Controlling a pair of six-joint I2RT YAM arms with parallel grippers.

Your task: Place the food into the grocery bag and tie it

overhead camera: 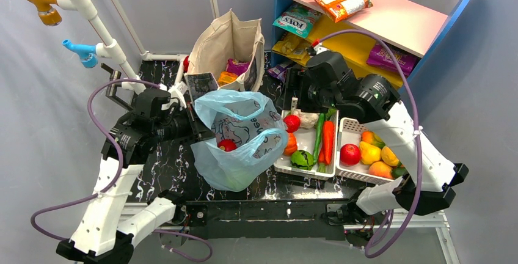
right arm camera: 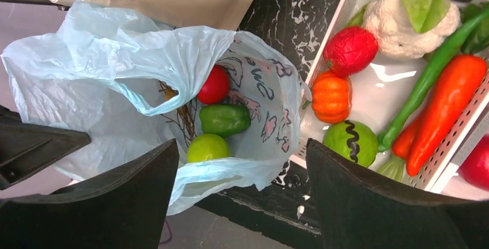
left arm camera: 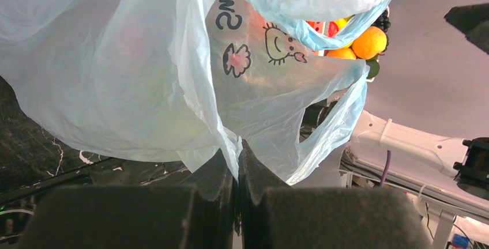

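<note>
The light-blue grocery bag [overhead camera: 244, 157] stands open on the black table, its mouth upward. Inside it lie a red round fruit [right arm camera: 214, 85], a green pepper [right arm camera: 225, 119], a light-green fruit [right arm camera: 207, 147] and thin brown twigs [right arm camera: 184, 116]. My left gripper [overhead camera: 204, 128] is shut on the bag's left edge; in the left wrist view the thin plastic [left arm camera: 115, 76] is pinched between the two closed fingers [left arm camera: 222, 174]. My right gripper [right arm camera: 241, 145] hangs open above the bag's right side, beside the basket, with nothing held. The bag's near rim [right arm camera: 230, 171] shows below its gap.
A white basket [overhead camera: 283, 166] right of the bag holds a carrot, a cauliflower, a small pumpkin and other vegetables. A second basket [overhead camera: 348, 124] holds fruit. A beige canvas tote [overhead camera: 229, 47] stands behind the bag. A shelf [overhead camera: 391, 16] with snack packs is at the back right.
</note>
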